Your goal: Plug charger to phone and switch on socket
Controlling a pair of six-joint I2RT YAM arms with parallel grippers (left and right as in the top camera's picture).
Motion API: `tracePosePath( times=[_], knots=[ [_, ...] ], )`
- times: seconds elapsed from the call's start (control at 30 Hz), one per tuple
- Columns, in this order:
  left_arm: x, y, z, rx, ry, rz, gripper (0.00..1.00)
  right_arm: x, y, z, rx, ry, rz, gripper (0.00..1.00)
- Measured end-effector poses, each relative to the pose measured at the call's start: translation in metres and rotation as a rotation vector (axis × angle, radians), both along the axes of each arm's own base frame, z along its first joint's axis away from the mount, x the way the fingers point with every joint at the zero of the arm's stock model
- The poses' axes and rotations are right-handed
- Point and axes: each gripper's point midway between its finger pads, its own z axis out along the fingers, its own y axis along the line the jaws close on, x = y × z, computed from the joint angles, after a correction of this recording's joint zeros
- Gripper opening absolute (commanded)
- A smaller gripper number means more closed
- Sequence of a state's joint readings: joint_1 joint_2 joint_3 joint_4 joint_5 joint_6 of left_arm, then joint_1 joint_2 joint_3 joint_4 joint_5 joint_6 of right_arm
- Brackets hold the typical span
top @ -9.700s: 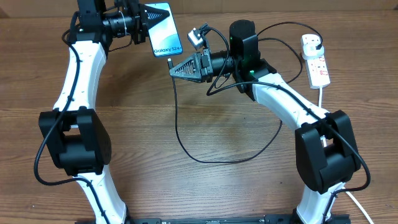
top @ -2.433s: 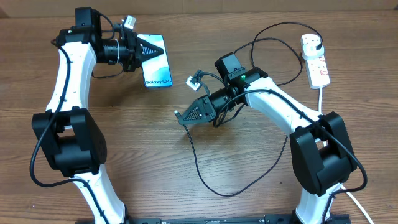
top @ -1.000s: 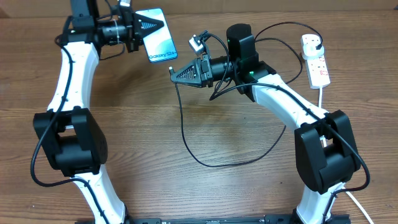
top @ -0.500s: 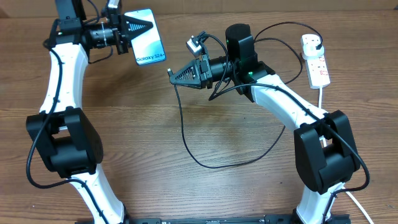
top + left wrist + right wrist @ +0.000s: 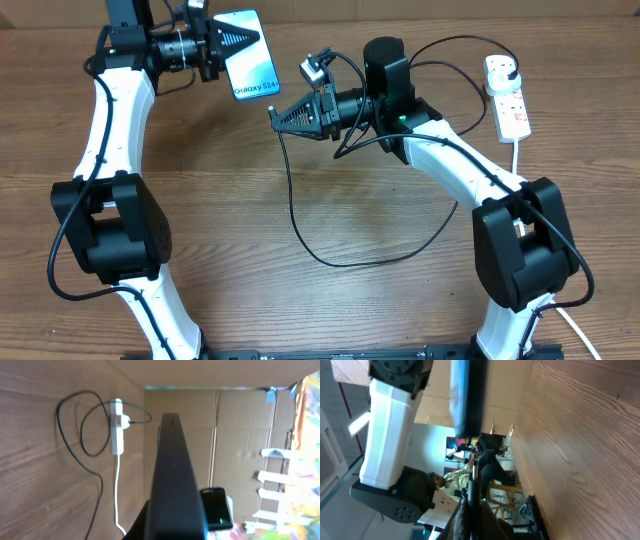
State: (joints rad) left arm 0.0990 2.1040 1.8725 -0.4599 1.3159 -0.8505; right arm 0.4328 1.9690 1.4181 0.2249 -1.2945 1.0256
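My left gripper [image 5: 250, 40] is shut on the phone [image 5: 253, 70], holding it above the table's far left with the lit screen facing up. In the left wrist view the phone [image 5: 175, 475] shows edge-on as a dark bar. My right gripper [image 5: 276, 115] is shut on the tip of the charger [image 5: 295, 215], a short way right of and below the phone's lower end, not touching it. The black cable loops across the table to the socket [image 5: 508, 100] at the far right. In the right wrist view the connector [image 5: 474, 477] points up at the phone's edge [image 5: 467, 395].
A thick white cord [image 5: 517, 160] runs from the socket toward the table's right front. The socket [image 5: 116, 427] and cable loops [image 5: 75, 425] lie beyond the phone in the left wrist view. Cardboard walls stand behind the table's far edge.
The left arm swung the phone to the left and has brought it back right, nearer the right gripper. The right gripper with the connector has stayed almost still.
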Motion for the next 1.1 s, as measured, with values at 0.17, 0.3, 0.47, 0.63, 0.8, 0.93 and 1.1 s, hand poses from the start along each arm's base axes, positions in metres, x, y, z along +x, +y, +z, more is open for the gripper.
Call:
tracePosePath(
  times=[0.17, 0.3, 0.47, 0.63, 0.8, 0.93, 1.1],
  knots=[
    [0.019, 0.004, 0.017, -0.003, -0.074, 0.053, 0.04, 0.004, 0.002, 0.021, 0.068, -0.127, -0.007, 0.04],
    [0.026, 0.007, 0.018, -0.013, -0.025, 0.101, 0.04, 0.009, -0.002, 0.021, 0.065, -0.113, -0.024, 0.04],
    [0.033, 0.010, 0.018, -0.020, 0.022, 0.148, 0.04, 0.023, -0.015, 0.021, 0.060, -0.108, -0.072, 0.04],
    [0.038, 0.010, 0.027, -0.032, -0.012, 0.159, 0.04, 0.040, -0.024, 0.020, 0.052, -0.115, -0.147, 0.04],
    [0.038, 0.007, 0.031, -0.033, -0.035, 0.153, 0.05, 0.044, -0.021, 0.019, 0.048, -0.126, -0.174, 0.04],
    [0.038, 0.006, 0.031, -0.031, -0.045, 0.147, 0.04, 0.035, -0.008, 0.019, 0.049, -0.134, -0.157, 0.04],
    [0.038, 0.006, 0.032, -0.024, -0.070, 0.144, 0.05, 0.023, 0.008, 0.021, 0.058, -0.165, -0.125, 0.04]
  ],
)
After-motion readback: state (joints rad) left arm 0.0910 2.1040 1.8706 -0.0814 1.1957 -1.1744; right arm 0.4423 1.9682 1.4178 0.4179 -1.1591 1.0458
